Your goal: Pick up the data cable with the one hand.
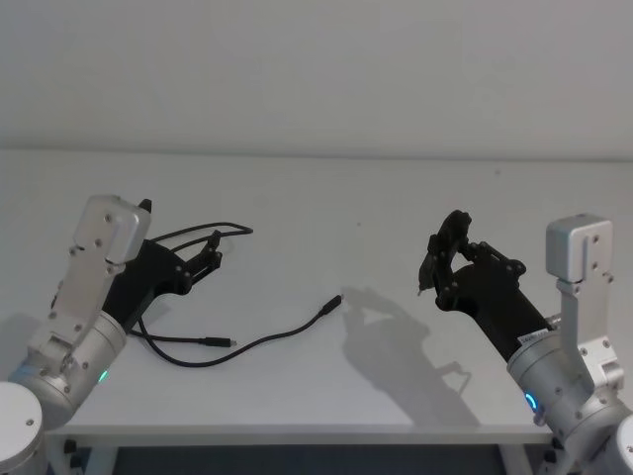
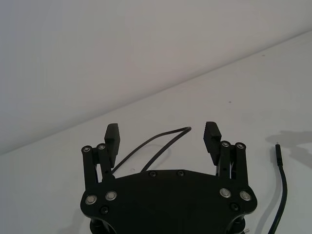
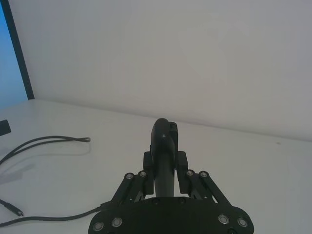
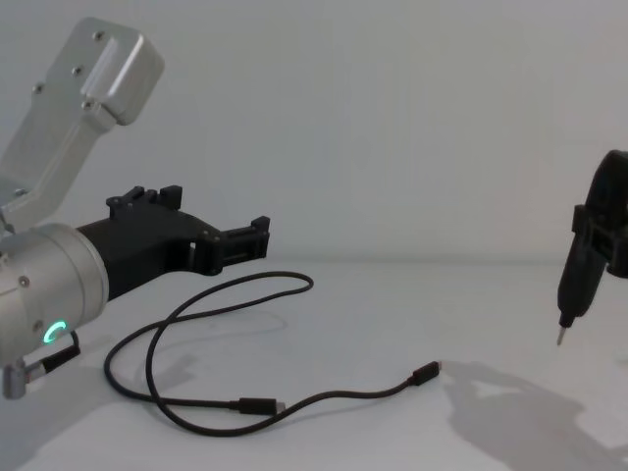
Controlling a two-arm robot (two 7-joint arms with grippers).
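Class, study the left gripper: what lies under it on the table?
Under the open left gripper lies the looped end of the data cable, flat on the white table. In the left wrist view, the gripper's body covers where the two strands run back.

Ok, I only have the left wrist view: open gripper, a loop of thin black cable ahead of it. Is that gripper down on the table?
Observer: No. In the chest view the blocky black left gripper hangs above the white table, with the loop of the long thin black data cable lying below and just beyond its fingertips.
Operator: I see one plug. Where is the other?
Observer: The head view shows the second plug on the table, back beside the left arm, behind the gripper.
Operator: And the right arm?
Observer: The right gripper is raised over the table's right side, shut on a slim black pen-like tool with a pointed metal tip, away from the cable.
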